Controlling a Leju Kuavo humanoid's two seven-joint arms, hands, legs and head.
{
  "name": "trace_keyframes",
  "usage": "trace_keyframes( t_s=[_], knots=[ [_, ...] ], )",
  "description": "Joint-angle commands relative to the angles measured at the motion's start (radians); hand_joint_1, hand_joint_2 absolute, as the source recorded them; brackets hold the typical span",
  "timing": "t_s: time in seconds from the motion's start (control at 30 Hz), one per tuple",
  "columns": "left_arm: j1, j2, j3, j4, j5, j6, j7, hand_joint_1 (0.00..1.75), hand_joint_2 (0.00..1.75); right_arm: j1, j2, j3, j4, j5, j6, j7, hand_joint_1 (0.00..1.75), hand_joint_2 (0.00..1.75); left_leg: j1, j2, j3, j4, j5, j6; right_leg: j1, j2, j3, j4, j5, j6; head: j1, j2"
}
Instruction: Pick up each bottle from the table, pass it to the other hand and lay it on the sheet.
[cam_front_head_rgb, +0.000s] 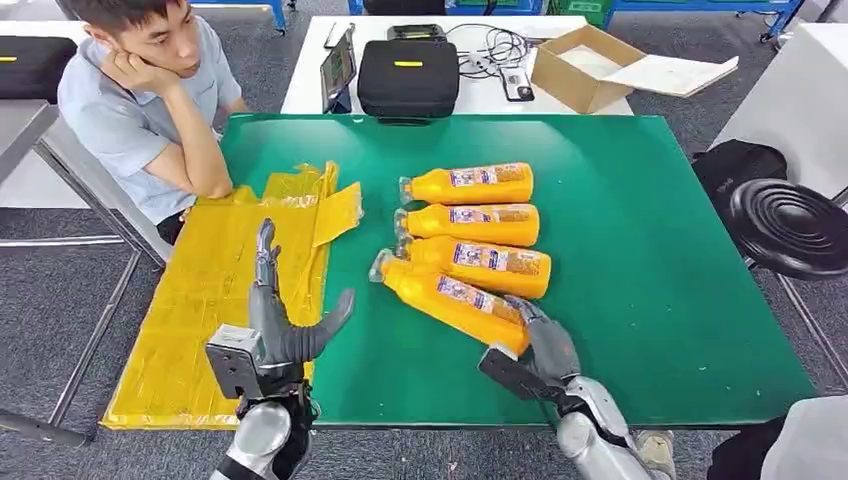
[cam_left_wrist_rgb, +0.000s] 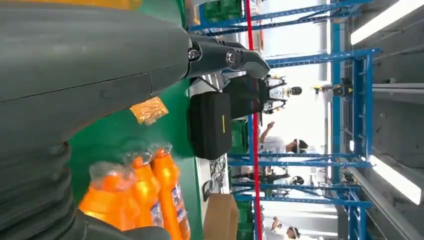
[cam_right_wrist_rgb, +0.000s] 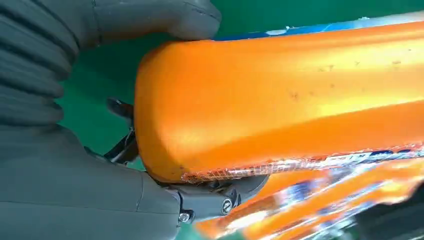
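Green table (cam_front_head_rgb: 640, 300), yellow sheet (cam_front_head_rgb: 200, 310) along its left edge, four orange bottles (cam_front_head_rgb: 478, 225) lying mid-table

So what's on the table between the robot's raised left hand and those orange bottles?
Nothing: in the head view, bare green table separates the left hand from the bottles; the yellow sheet lies under that hand.

Both arms are polished silver metal tubes with rounded joints, each ending in a boxy grey wrist block with a flat pale face. The left hand (cam_front_head_rgb: 283, 335) and right hand (cam_front_head_rgb: 546, 345) wear smooth dark grey covers, ribbed like a bellows near the wrist. Small silver screws sit at the hinges of the darker, glossy fingers (cam_left_wrist_rgb: 225, 56).
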Motion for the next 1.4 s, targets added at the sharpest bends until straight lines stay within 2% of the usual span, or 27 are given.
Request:
trace_keyframes(
  t_s=[0.03, 0.2, 0.43, 0.6, 0.8, 0.87, 0.97, 1.0, 1.1, 1.17, 1.27, 1.4],
  knots=[
    [-0.014, 0.028, -0.027, -0.008, 0.032, 0.011, -0.009, 0.00, 1.75, 0.112, 0.043, -0.011, -0.182, -0.091, 0.058, -0.092, 1.75, 1.75, 0.000, -0.004, -0.003, -0.001, 0.000, 0.000, 0.001, -0.005, -0.001, -0.001, -0.001, -0.002, 0.000, 0.000],
    [-0.016, 0.023, -0.037, -0.020, 0.044, 0.019, -0.023, 0.00, 1.75, 0.131, 0.051, 0.001, -0.222, -0.125, 0.068, -0.156, 1.75, 1.75, 0.000, -0.003, -0.008, 0.000, 0.001, 0.000, 0.000, -0.004, -0.005, 0.001, -0.001, -0.001, 0.000, 0.000],
    [-0.007, 0.024, -0.041, -0.035, 0.093, 0.009, -0.019, 0.00, 1.75, 0.150, 0.082, -0.024, -0.279, -0.140, -0.031, -0.203, 1.75, 1.75, -0.001, -0.003, -0.012, 0.000, 0.001, 0.001, 0.000, -0.006, -0.009, 0.000, -0.001, -0.002, 0.000, 0.000],
    [0.061, 0.026, 0.004, -0.119, 0.176, -0.012, -0.051, 0.00, 1.75, 0.184, 0.108, -0.052, -0.376, -0.171, -0.129, -0.203, 1.75, 1.75, -0.001, -0.002, -0.013, 0.000, 0.001, 0.001, -0.001, -0.004, -0.011, 0.000, -0.001, -0.001, 0.000, 0.000],
    [0.072, 0.032, 0.010, -0.140, 0.177, -0.012, -0.052, 0.00, 1.75, 0.186, 0.106, -0.048, -0.388, -0.171, -0.132, -0.200, 1.75, 1.75, -0.001, -0.002, -0.015, 0.000, 0.001, 0.001, -0.001, -0.005, -0.013, 0.000, -0.001, -0.001, 0.000, 0.000],
    [0.080, 0.027, 0.019, -0.152, 0.195, -0.017, -0.055, 0.00, 1.75, 0.194, 0.120, -0.066, -0.396, -0.183, -0.168, -0.210, 1.75, 1.75, -0.001, -0.002, -0.014, -0.001, 0.001, 0.001, -0.001, -0.005, -0.012, 0.000, -0.001, -0.001, 0.000, 0.000],
    [0.135, 0.035, 0.040, -0.203, 0.288, -0.119, 0.012, 0.00, 1.75, 0.232, 0.122, -0.079, -0.464, -0.182, -0.249, -0.210, 1.75, 1.75, -0.001, -0.002, -0.014, 0.000, 0.000, 0.001, -0.001, -0.005, -0.012, 0.000, -0.001, -0.002, 0.000, 0.000],
    [0.160, 0.040, 0.043, -0.215, 0.366, -0.215, 0.070, 0.00, 1.75, 0.244, 0.118, -0.087, -0.482, -0.143, -0.310, -0.201, 1.75, 1.75, -0.001, -0.001, -0.015, 0.000, 0.000, 0.001, -0.001, -0.004, -0.013, 0.000, -0.001, -0.001, 0.000, 0.000],
    [0.202, 0.039, 0.054, -0.226, 0.444, -0.333, 0.106, 0.00, 1.75, 0.264, 0.119, -0.114, -0.505, -0.139, -0.353, -0.193, 1.75, 1.75, -0.002, -0.002, -0.014, -0.001, 0.000, 0.001, -0.001, -0.005, -0.012, 0.000, -0.001, -0.001, 0.000, 0.000],
    [0.213, 0.046, 0.051, -0.211, 0.477, -0.398, 0.135, 0.00, 1.75, 0.270, 0.124, -0.125, -0.519, -0.159, -0.350, -0.203, 1.75, 1.75, -0.002, -0.002, -0.014, -0.001, 0.000, 0.001, -0.001, -0.004, -0.012, 0.000, -0.001, -0.001, 0.000, 0.000],
    [0.203, 0.060, 0.021, -0.127, 0.494, -0.476, 0.182, 0.00, 1.75, 0.270, 0.124, -0.103, -0.538, -0.190, -0.278, -0.214, 1.75, 1.75, -0.002, -0.003, -0.015, -0.001, 0.001, 0.001, -0.001, -0.006, -0.013, 0.000, -0.001, -0.001, 0.000, 0.000],
    [0.182, 0.073, -0.012, -0.067, 0.486, -0.526, 0.188, 0.00, 1.75, 0.252, 0.122, -0.069, -0.535, -0.195, -0.230, -0.227, 1.75, 1.75, -0.002, -0.002, -0.014, -0.002, 0.001, 0.001, -0.001, -0.006, -0.012, -0.001, 0.000, -0.002, 0.000, 0.000]
  ],
)
